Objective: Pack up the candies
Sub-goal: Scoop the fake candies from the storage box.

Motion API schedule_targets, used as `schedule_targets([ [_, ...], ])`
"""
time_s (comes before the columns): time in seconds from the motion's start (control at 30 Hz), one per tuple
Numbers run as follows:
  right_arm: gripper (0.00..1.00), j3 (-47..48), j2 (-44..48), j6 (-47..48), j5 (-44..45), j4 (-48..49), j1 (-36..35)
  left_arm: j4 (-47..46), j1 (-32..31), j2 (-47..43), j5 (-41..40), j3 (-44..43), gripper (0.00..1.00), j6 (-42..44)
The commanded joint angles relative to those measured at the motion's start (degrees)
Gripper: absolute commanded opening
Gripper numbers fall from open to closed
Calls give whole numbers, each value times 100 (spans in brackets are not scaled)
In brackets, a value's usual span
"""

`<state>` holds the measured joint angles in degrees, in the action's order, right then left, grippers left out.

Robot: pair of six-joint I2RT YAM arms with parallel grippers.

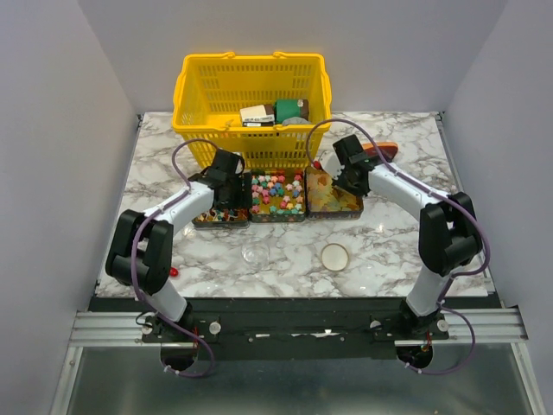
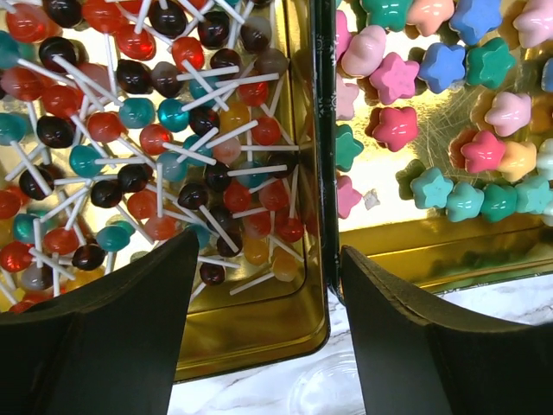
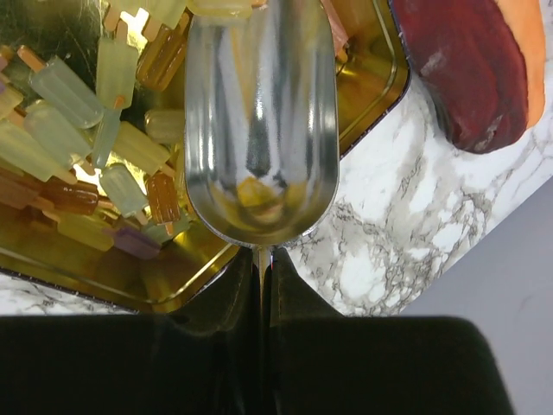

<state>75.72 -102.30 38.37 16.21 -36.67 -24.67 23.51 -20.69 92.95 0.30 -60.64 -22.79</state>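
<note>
Item one, the candies [image 1: 276, 194]: they lie in three gold tins set side by side in a row at the middle of the marble table [image 1: 389, 242], just in front of the yellow basket [image 1: 251, 95].

You have lollipops [image 2: 155, 112], red, teal and dark with white sticks, in the left tin [image 2: 259, 337]. Star-shaped sweets [image 2: 484, 147] in pink, teal, blue and peach are in the middle tin [image 2: 415, 255]. Translucent yellow-orange gummies [image 3: 78, 130], shaped like ice lollies, are in the right tin [image 3: 173, 281].

Your left gripper [image 2: 268, 259] hangs over the near edge of the left tin, close to where it meets the middle tin. Its jaws stand apart with nothing between them, and it touches no sweet.

Your right gripper [image 3: 262, 277] is clamped on the handle of a metal scoop [image 3: 259, 112]. The scoop's bowl is over a corner of the right tin, above the gummies. A yellowish patch shows in the bowl; you cannot tell whether it is a sweet or a reflection.

A red-brown slab [image 3: 467, 69] lies on the table just beside the right tin, outside it. A clear cup [image 1: 256, 252] and a round lid [image 1: 334, 256] sit on the table nearer the arm bases, apart from each other. A small red item [image 1: 174, 271] lies near the left arm, too small to identify.
</note>
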Motion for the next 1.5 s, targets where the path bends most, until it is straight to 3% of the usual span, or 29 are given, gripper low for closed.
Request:
schedule_targets([
  [0.0, 1, -330, 17, 346, -512, 212, -47, 93, 30, 145, 217, -246, 74, -51],
  [0.3, 1, -629, 52, 505, -1127, 476, -47, 110, 30, 303, 295, -361, 68, -7],
  [1.1, 1, -181, -668, 250, -2183, 590, -197, 57, 30, 628, 621, -484, 43, 152],
  [1.47, 1, -339, -440, 188, -1674, 687, -197, 84, 21, 883, 568, -764, 24, 433],
])
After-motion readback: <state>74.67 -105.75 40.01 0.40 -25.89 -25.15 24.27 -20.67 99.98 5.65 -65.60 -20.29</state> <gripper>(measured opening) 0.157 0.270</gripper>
